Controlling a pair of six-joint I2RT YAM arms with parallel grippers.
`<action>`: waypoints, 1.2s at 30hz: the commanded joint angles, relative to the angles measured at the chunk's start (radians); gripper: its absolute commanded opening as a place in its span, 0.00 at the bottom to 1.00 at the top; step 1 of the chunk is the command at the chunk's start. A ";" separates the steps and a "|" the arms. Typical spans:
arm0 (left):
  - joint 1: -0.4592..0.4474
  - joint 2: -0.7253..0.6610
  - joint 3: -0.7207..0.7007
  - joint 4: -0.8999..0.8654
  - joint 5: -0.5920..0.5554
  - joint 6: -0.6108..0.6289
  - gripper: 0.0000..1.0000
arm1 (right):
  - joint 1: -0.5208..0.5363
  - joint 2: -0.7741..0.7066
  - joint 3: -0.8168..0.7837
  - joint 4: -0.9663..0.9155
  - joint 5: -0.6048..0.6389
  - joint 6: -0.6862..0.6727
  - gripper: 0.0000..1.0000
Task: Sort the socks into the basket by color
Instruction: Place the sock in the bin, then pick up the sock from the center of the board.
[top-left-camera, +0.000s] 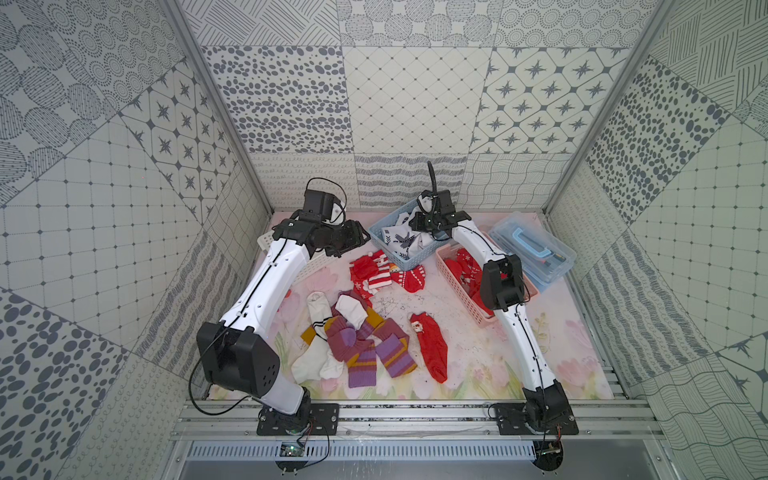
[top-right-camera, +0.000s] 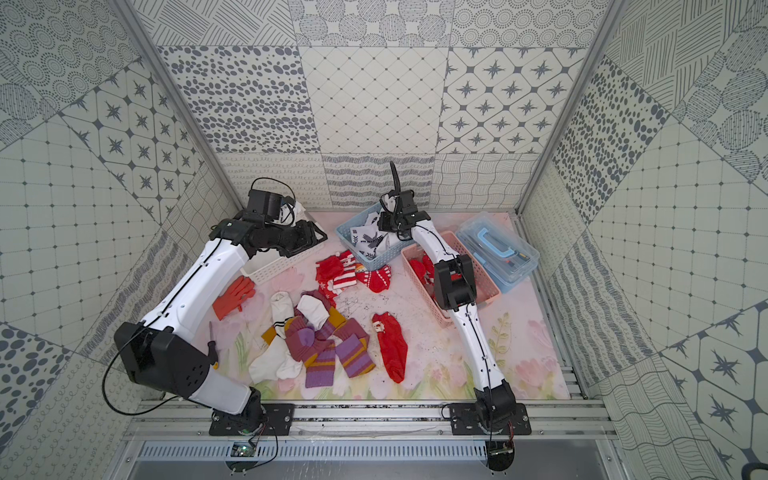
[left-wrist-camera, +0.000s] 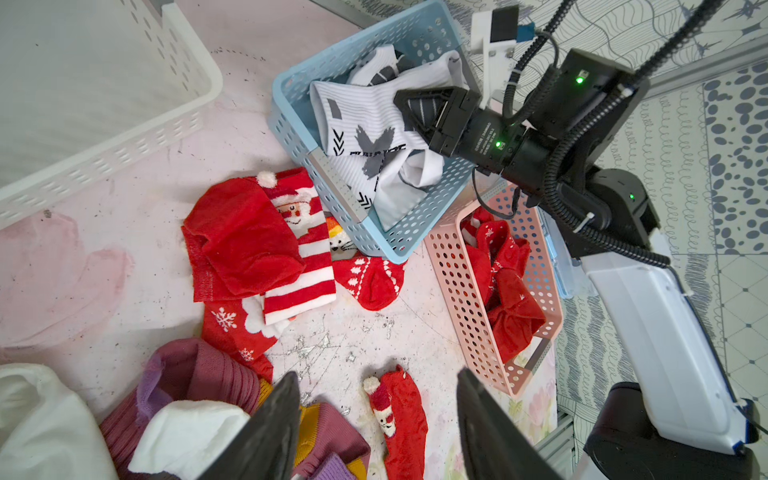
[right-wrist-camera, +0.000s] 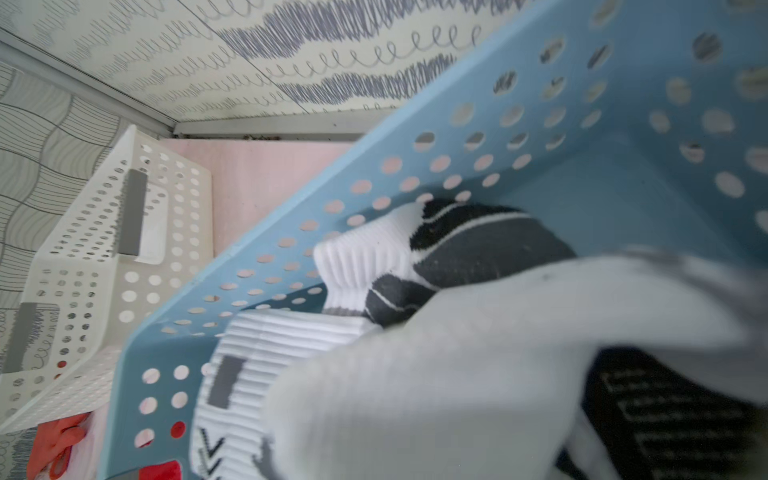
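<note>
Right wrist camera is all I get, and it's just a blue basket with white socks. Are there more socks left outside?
Observer: Yes, a red Santa sock lies alone on the table.
Operator: Where do red ones go?
Observer: A pink basket beside the blue basket already holds red socks.
Operator: What's the other arm doing?
Observer: The left gripper is open and empty, up above the table.
</note>
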 joint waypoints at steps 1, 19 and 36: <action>0.005 0.021 0.021 -0.033 0.005 0.039 0.60 | 0.007 0.022 0.028 -0.026 0.048 -0.003 0.00; 0.005 0.015 -0.037 -0.056 -0.013 0.078 0.62 | 0.039 -0.076 0.068 -0.108 0.126 -0.026 0.78; 0.004 -0.023 -0.189 -0.157 -0.098 0.103 0.63 | 0.092 -0.401 -0.199 -0.166 0.174 -0.042 0.98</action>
